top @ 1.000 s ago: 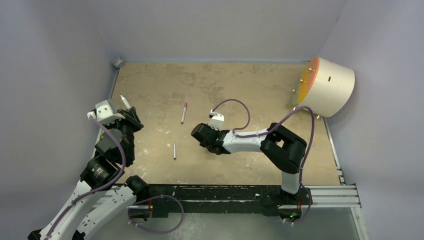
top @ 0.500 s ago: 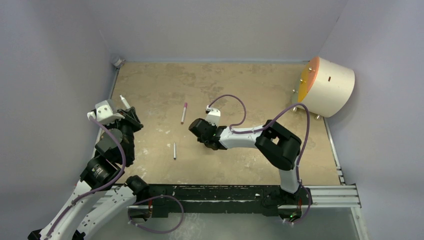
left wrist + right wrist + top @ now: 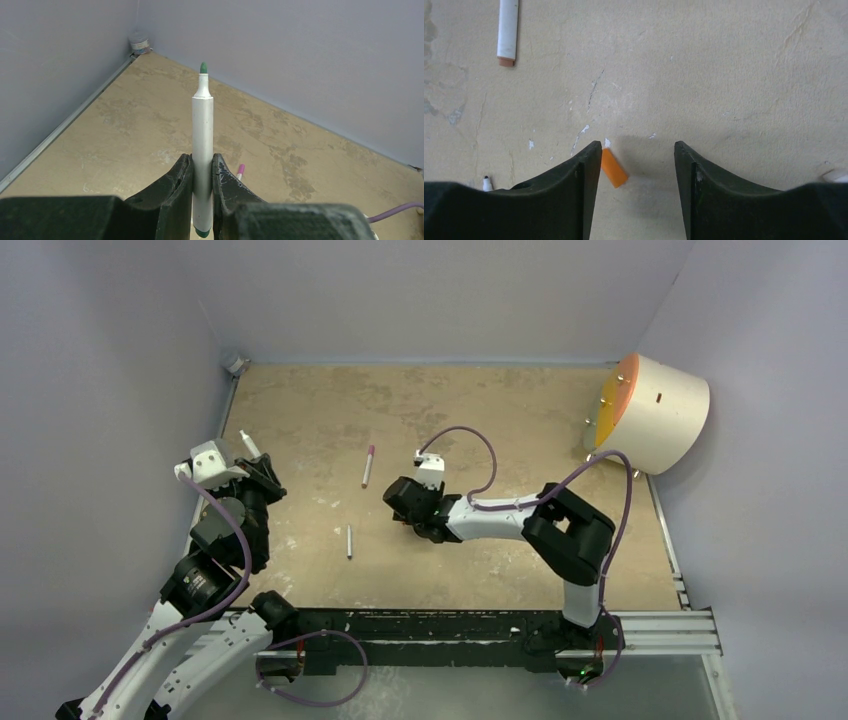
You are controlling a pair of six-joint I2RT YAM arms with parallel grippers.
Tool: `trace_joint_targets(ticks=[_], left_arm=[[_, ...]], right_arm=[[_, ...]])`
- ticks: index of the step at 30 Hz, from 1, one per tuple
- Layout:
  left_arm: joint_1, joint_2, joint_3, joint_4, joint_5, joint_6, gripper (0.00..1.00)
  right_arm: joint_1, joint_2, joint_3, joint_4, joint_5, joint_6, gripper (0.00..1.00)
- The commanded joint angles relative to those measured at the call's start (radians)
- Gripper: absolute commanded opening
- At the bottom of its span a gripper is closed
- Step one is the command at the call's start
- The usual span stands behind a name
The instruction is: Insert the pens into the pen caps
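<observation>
My left gripper [image 3: 202, 161] is shut on a white pen [image 3: 202, 135] that stands upright with its green tip [image 3: 203, 67] bare; in the top view this gripper [image 3: 250, 454] is near the table's left edge. My right gripper [image 3: 638, 150] is open, low over the middle of the table. An orange pen cap [image 3: 614, 168] sits between its fingers, close against the left finger [image 3: 584, 175]. A pen with a pink cap [image 3: 368, 466] and a second white pen [image 3: 349, 541] lie on the table left of the right gripper [image 3: 402, 512].
A white cylinder with an orange face [image 3: 655, 412] hangs at the right wall. A small grey object [image 3: 237, 364] sits in the far left corner. Purple cables loop over the right arm [image 3: 480, 455]. The tan tabletop [image 3: 500, 420] is walled on three sides.
My right gripper has gone from shut to open, and its wrist has shifted slightly. The left arm and its pen have not moved.
</observation>
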Motion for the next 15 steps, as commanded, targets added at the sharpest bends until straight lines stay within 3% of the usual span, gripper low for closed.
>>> trace_joint_targets(ticks=[1, 4, 6, 15], left_arm=[[0.000, 0.002, 0.000, 0.023, 0.000, 0.025, 0.00], [0.000, 0.005, 0.001, 0.024, 0.005, 0.025, 0.00], [0.000, 0.007, 0.002, 0.023, 0.007, 0.025, 0.00], [0.000, 0.027, 0.006, 0.023, 0.045, 0.027, 0.00]], right_arm=[[0.033, -0.037, -0.031, 0.113, 0.037, -0.167, 0.57], [0.040, -0.036, -0.061, 0.184, -0.049, -0.276, 0.62], [0.040, -0.035, -0.076, 0.197, -0.078, -0.302, 0.61], [0.040, -0.017, -0.082, 0.206, -0.080, -0.356, 0.37]])
